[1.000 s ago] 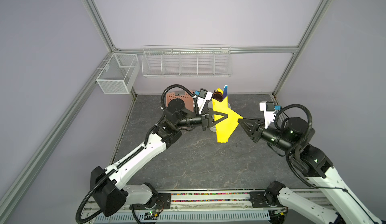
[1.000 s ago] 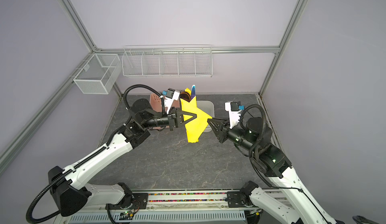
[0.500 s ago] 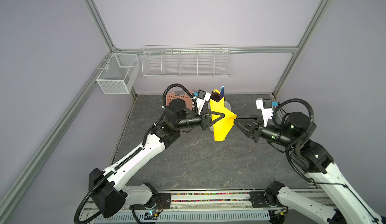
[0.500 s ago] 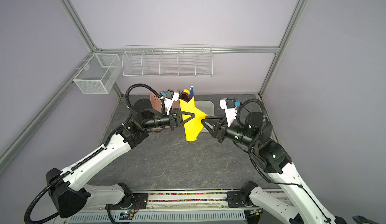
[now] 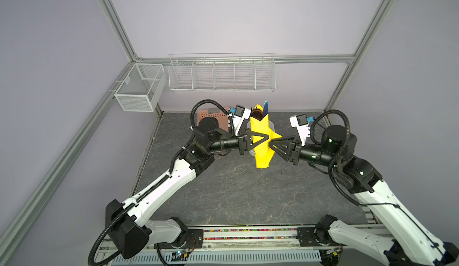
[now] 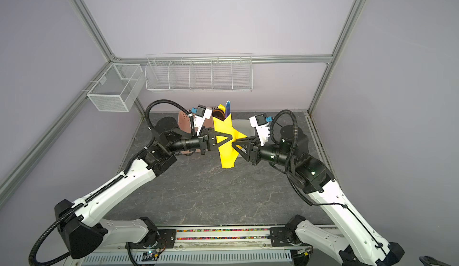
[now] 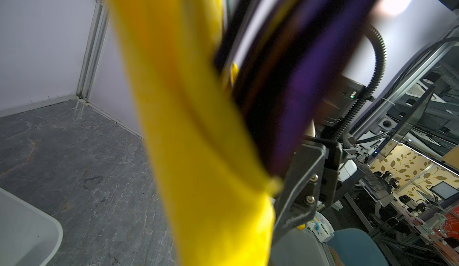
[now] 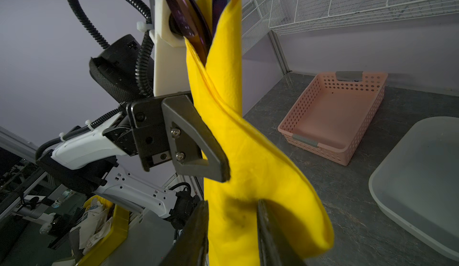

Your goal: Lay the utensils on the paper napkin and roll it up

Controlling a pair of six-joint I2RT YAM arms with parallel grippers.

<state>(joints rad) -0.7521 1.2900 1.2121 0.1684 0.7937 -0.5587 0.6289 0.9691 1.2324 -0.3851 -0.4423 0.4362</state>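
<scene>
left arm (image 5: 173,177) level, fingers (image 8: 178,113) clamping the upright paper napkin (image 5: 260,153)

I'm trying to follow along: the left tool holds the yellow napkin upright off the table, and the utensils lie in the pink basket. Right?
Not quite. The left tool does hold the yellow napkin upright off the table, but the utensils stick out of its top; the right wrist view shows the pink basket empty.

Yellow paper napkin (image 5: 262,159) rolled upright around the utensils (image 5: 266,106).
Purple-blue heads poke out its top; a corner flares sideways.
</scene>
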